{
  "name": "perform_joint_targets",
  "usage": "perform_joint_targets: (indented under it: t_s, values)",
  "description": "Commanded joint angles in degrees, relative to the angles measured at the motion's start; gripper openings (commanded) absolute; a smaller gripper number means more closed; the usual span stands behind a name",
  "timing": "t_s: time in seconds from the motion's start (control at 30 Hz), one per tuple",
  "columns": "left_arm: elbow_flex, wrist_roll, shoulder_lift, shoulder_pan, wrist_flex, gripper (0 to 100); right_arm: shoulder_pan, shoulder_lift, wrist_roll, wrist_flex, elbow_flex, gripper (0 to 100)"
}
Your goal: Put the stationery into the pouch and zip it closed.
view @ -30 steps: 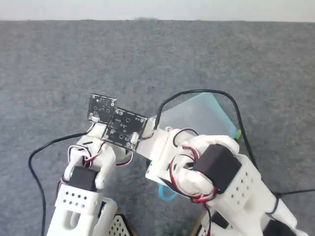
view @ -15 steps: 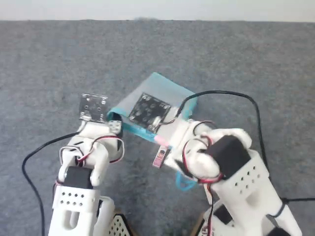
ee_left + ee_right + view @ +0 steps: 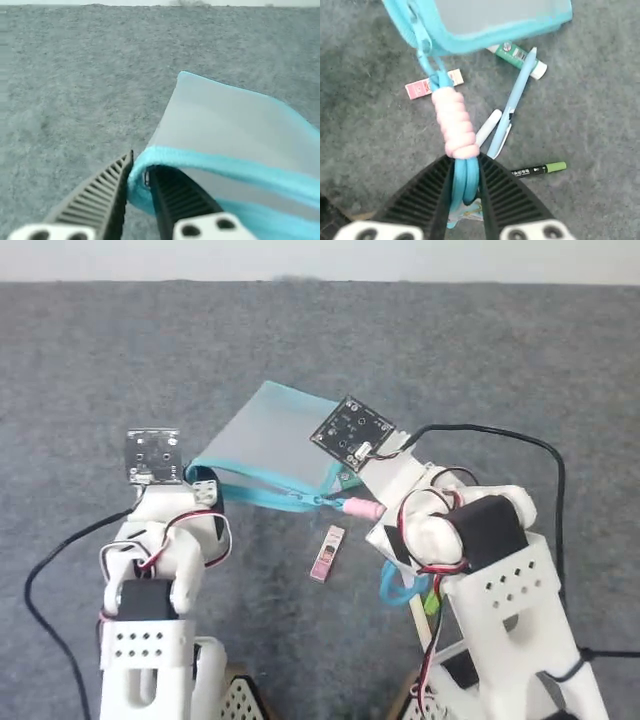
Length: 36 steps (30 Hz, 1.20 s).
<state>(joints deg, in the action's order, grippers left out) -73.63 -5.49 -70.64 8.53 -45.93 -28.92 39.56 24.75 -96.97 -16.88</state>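
The translucent blue zip pouch point(image 3: 265, 435) hung above grey carpet point(image 3: 100, 360). The left gripper point(image 3: 139, 167) pinched its corner; the right gripper point(image 3: 465, 167) clamped the blue loop below the pink braided zipper pull point(image 3: 452, 120). With the pale blue pen point(image 3: 514, 102) and pink eraser point(image 3: 326, 553) beside the pouch, tugging risked zipping it empty.

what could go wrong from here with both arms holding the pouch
1. The left gripper pinches only a corner of the pouch; a hard tug could pull it free.
2. The right gripper holds just the thin blue loop under the pink charm, which might slip out.
3. The eraser, blue pen and marker lie on the table, so zipping now would shut them out.
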Motion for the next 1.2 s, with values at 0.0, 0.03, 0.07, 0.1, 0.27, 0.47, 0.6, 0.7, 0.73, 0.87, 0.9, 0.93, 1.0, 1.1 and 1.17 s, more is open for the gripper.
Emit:
perform_joint_targets:
  t_s: [0.0, 0.03, 0.07, 0.1, 0.27, 0.47, 0.6, 0.7, 0.73, 0.87, 0.9, 0.93, 1.0, 1.1, 1.17]
  values:
    - [3.6, -2.1, -0.1, 2.5, -0.3, 1, 1.4, 1.9, 0.8, 0.8, 0.6, 0.7]
    - [3.6, -2.1, -0.1, 2.8, -0.3, 1, 1.5, 1.9, 0.7, 0.8, 0.6, 0.7]
    - [4.0, -2.1, -0.1, 3.3, -0.3, 1, 1.5, 1.9, 0.7, 0.7, 0.6, 0.8]
    - [4.1, -2.1, 0.0, 3.3, -0.4, 1, 1.5, 1.9, 0.6, 0.7, 0.5, 0.9]
    - [3.9, -2.0, -0.1, 3.0, -0.4, 1, -2.7, 2.0, -1.3, 0.1, 0.4, 3.9]
    - [3.8, -2.0, -0.1, 3.0, -0.3, 1, -13.2, 2.6, -5.0, 0.0, -1.7, 26.2]
    - [3.8, -2.1, -0.1, 3.3, -0.3, 1, -13.2, 3.3, -5.3, -1.2, 0.4, 34.6]
    - [3.8, -2.1, -0.1, 3.2, -0.2, 1, -9.8, 5.1, -5.3, -0.8, 0.9, 35.5]
    - [3.8, -2.1, -0.1, 3.2, -0.2, 1, -8.6, 5.4, -5.3, -0.7, 0.9, 35.5]
    - [3.8, -2.1, 0.1, 3.2, -0.2, 1, -4.6, 5.7, -5.3, -0.8, 0.2, 35.5]
    - [3.8, -2.1, 0.1, 3.2, -0.2, 1, -4.0, 5.7, -5.3, -0.7, -0.4, 35.5]
    - [3.8, -2.1, 0.1, 3.3, -0.1, 1, -3.6, 5.7, -5.3, -0.7, -1.1, 35.5]
    - [3.8, -2.1, 0.1, 3.3, -0.1, 1, -2.5, 5.6, -4.8, -0.5, -4.0, 35.5]
    - [3.8, -2.1, 0.1, 3.4, -0.1, 1, 2.2, 3.2, -3.3, 3.3, -10.1, 35.5]
    - [3.8, -2.1, 0.2, 3.4, -0.1, 1, 6.3, -0.4, -1.8, 7.3, -13.3, 35.5]
